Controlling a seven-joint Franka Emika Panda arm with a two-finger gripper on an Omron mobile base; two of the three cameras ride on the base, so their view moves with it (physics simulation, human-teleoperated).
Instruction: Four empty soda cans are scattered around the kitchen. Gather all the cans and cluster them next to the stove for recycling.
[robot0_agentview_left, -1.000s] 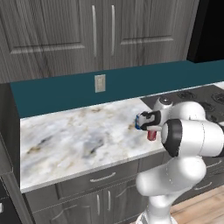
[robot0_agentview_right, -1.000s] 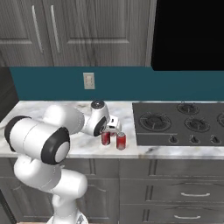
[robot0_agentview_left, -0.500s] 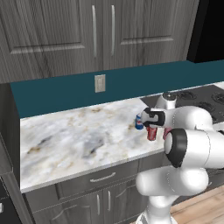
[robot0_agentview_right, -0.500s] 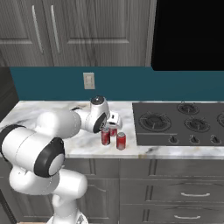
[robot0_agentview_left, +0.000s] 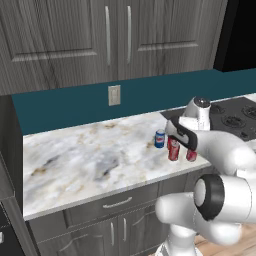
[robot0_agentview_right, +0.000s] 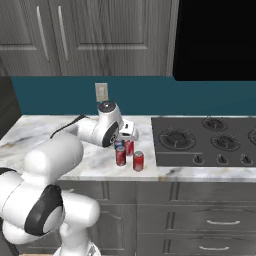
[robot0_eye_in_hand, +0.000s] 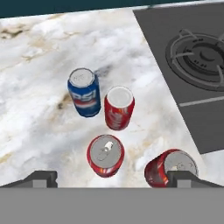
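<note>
Marble counter (robot0_eye_in_hand: 39, 65) under grey cabinets, teal backsplash behind. Four soda cans in a loose cluster just left of the stove (robot0_eye_in_hand: 192, 65): blue can (robot0_eye_in_hand: 84, 92) farthest from it, three red cans (robot0_eye_in_hand: 119, 107) (robot0_eye_in_hand: 105, 155) (robot0_eye_in_hand: 171, 167) nearer, none touching. All upright, long axes vertical, silver tops up. Gripper (robot0_eye_in_hand: 112, 178) has risen off the cluster since a second ago, jaws spread wide, holding nothing. Judged: gathering complete.

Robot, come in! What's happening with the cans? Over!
Gripper open, above the cans. Blue can and three red cans upright beside the stove. Nothing blocking.
</note>
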